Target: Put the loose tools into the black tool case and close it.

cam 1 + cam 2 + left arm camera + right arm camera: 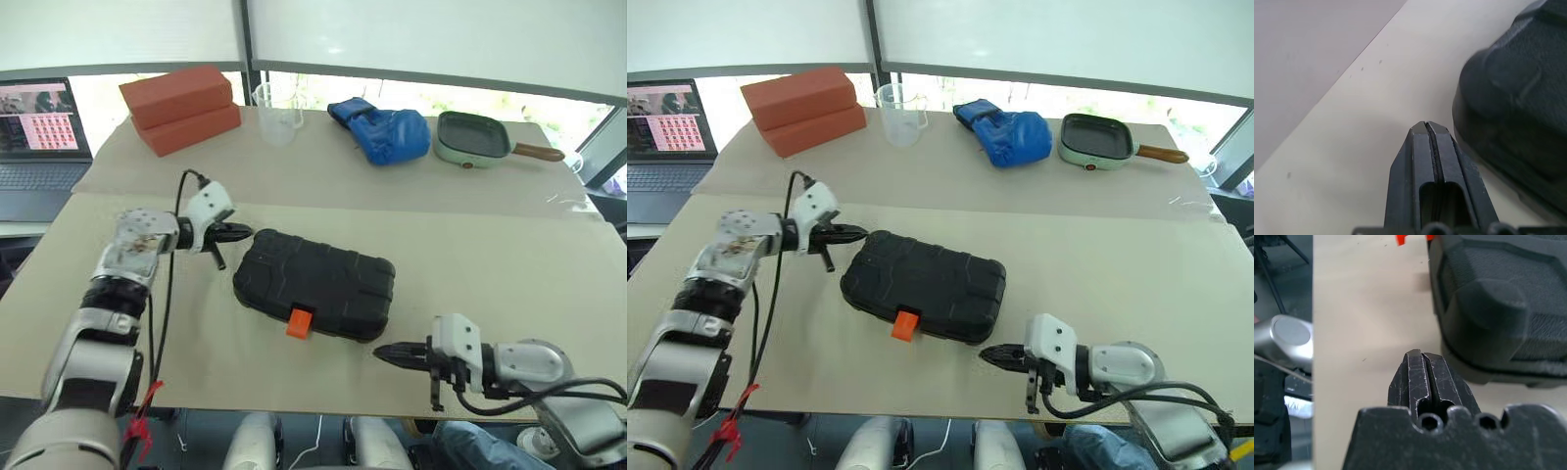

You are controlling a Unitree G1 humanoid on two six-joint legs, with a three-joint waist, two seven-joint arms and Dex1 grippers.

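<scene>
With the black moulded plastic tool case (315,284) lying lid-down, turn it by pushing its corners using both empty, pinched-together end effectors, left end effector (241,233) at its far-left corner, right end effector (384,352) off its near-right corner.

No text, label or number can be read; the laptop screen (39,117) is too small.

A test room: a laptop (39,132) at far left, big windows (431,39) behind, mixed things on the bench (490,255).

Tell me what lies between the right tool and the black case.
Nothing: bare tabletop separates the right tool from the black tool case, seen in the left eye view.
</scene>
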